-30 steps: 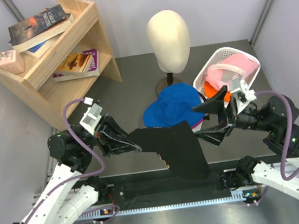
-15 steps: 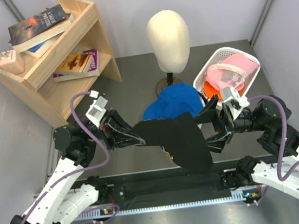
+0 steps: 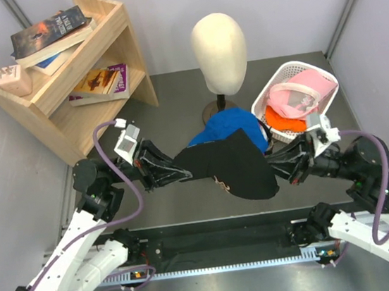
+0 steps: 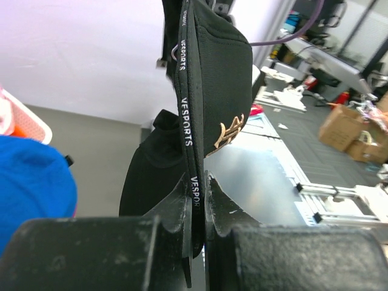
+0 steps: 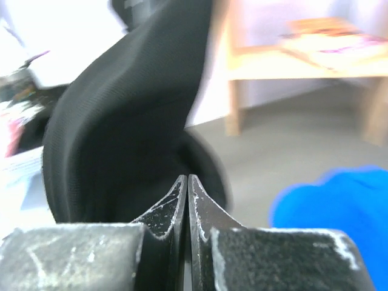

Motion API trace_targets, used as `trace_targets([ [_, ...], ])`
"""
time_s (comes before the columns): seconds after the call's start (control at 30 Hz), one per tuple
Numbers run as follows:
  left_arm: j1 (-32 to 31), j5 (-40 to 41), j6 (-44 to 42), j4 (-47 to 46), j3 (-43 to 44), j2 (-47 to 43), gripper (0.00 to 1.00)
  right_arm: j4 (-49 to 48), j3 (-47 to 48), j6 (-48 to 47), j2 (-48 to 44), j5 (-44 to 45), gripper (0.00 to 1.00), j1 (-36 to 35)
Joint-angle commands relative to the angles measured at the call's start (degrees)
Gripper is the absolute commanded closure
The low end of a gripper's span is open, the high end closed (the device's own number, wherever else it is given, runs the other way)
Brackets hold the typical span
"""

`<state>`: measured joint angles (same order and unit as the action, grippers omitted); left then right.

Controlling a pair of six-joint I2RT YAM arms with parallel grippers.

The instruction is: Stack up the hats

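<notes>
A black cap [image 3: 233,172] with a gold logo hangs in the air between my two arms, in front of the blue cap [image 3: 231,125] lying on the table. My left gripper [image 3: 182,174] is shut on the black cap's rim, its lettered band pinched between the fingers [image 4: 195,176]. My right gripper [image 3: 274,165] is shut at the cap's right edge. In the right wrist view its fingers meet [image 5: 187,177] with no fabric showing between them, and the black cap [image 5: 121,121] lies just beyond the tips. A pink cap [image 3: 300,90] and an orange hat [image 3: 278,117] lie in the basket.
The white slatted basket [image 3: 276,75] stands at the back right. A cream mannequin head [image 3: 218,43] on a stand rises behind the blue cap. A wooden shelf [image 3: 66,83] with books fills the back left corner.
My right gripper has shut from wide open at the black cap's right edge. The cap has shifted slightly toward the back over the blue cap; the left arm followed.
</notes>
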<state>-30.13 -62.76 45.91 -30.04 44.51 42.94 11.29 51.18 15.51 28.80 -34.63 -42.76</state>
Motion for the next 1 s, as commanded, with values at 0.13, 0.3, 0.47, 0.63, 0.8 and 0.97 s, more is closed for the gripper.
trace_targets([
  [0.13, 0.16, 2.3, -9.26, 10.0, -0.21, -4.97, 1.0, 10.77, 4.02, -2.06, -7.52, 37.61, 1.0, -0.65],
  [0.3, 0.16, -1.65, -8.39, 8.87, -0.04, -3.92, 1.0, 8.58, 2.7, -5.48, -7.88, 29.39, 1.0, -0.65],
  [0.47, 0.16, -10.43, 4.34, -9.31, -1.45, 0.73, 1.0, 3.14, 2.35, -7.86, -5.42, 6.02, 0.76, -0.57],
  [0.63, -0.19, -14.58, 7.26, -15.31, 0.22, 4.43, 1.0, -4.42, -0.11, -6.9, -6.56, -9.55, 0.32, -0.57],
  [0.8, -2.04, -15.11, 6.91, -14.87, 3.47, 7.77, 1.0, -9.7, -2.13, -8.12, -5.34, -12.83, 0.14, -0.65],
  [0.97, -4.4, -15.37, 6.65, -14.87, 5.93, 10.58, 1.0, -14.0, -2.05, -9.88, -2.52, -15.11, 0.11, -0.74],
])
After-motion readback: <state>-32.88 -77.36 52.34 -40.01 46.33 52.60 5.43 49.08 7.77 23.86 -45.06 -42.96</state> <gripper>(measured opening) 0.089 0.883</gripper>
